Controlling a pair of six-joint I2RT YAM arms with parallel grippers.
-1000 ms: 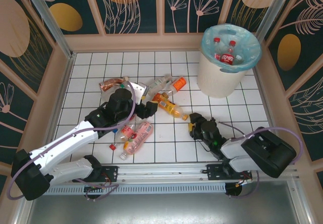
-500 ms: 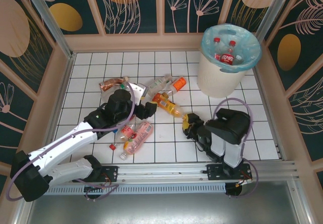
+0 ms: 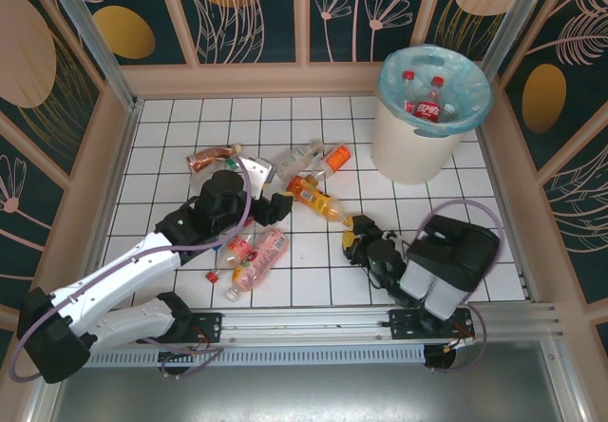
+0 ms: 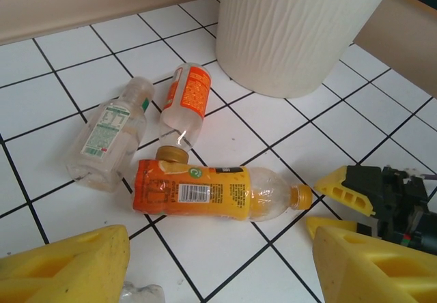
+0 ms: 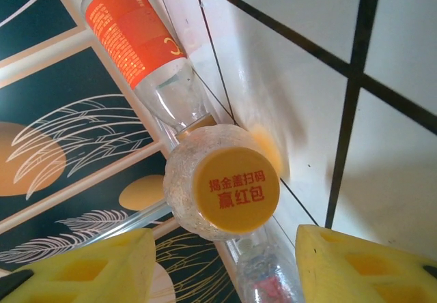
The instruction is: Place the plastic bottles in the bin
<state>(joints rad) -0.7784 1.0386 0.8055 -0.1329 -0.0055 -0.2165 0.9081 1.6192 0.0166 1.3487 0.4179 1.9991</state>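
Note:
An orange-juice bottle (image 3: 316, 201) lies on the white tiled floor, its yellow cap (image 5: 235, 190) facing my right gripper (image 5: 225, 269). That gripper (image 3: 353, 239) is open, and the cap sits just ahead of its yellow fingers, untouched. My left gripper (image 3: 281, 204) is open on the bottle's other side, a little short of its orange label (image 4: 205, 192). Behind it lie a clear green-labelled bottle (image 4: 109, 132) and an orange-labelled bottle (image 4: 188, 98). Two pink bottles (image 3: 258, 256) lie under my left arm. The cream bin (image 3: 418, 142) at back right holds red-labelled bottles (image 3: 427, 108).
A brownish crushed bottle (image 3: 209, 157) lies at back left and a loose red cap (image 3: 211, 276) near the front rail. The ribbed bin wall (image 4: 300, 30) stands close behind the bottle cluster. Raised walls ring the floor. The right gripper's fingers (image 4: 348, 190) show beside the orange bottle's cap.
My right arm has swung its wrist round and its gripper has crept left up to the orange bottle's cap. My left arm has barely shifted. No bottle has moved.

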